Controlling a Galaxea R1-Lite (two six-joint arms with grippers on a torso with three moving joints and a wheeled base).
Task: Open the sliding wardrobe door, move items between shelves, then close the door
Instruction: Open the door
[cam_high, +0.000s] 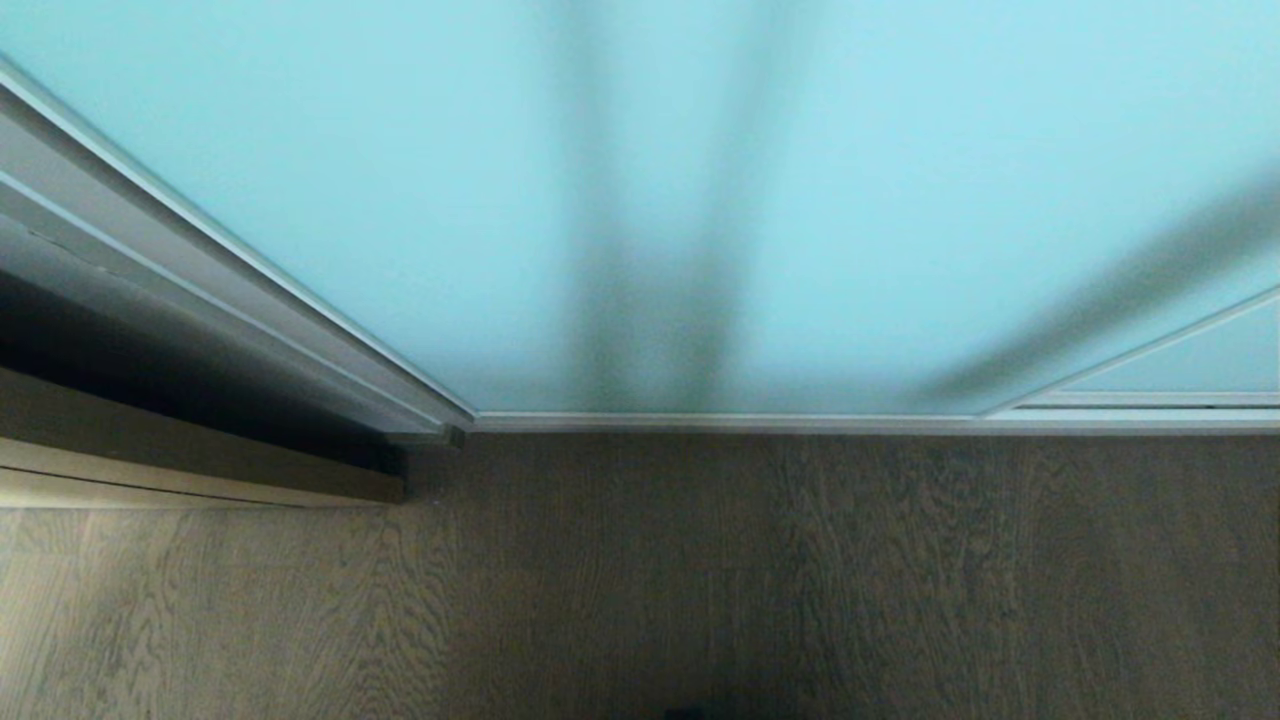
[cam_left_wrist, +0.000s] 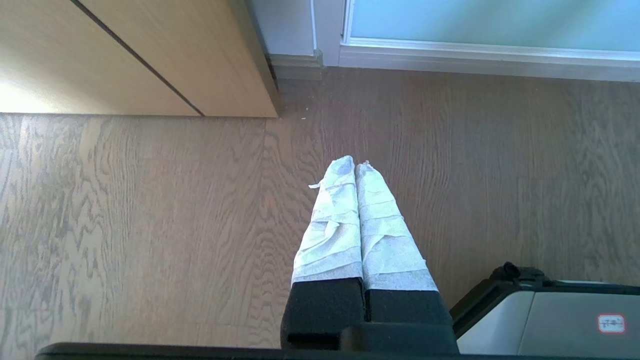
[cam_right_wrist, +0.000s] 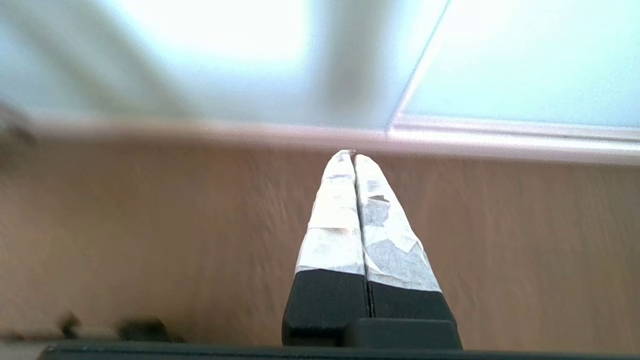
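The sliding wardrobe door (cam_high: 800, 200) fills the upper part of the head view and looks fully closed, so I judge the task barely begun: opening, moving items and closing all remain. The left gripper (cam_left_wrist: 355, 167) and right gripper (cam_right_wrist: 354, 156) hang over the wooden floor (cam_high: 700, 580), fingers pressed together, holding nothing.

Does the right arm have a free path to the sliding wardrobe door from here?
Probably yes: only bare wood floor lies between the shut right end effector and the sliding wardrobe door.
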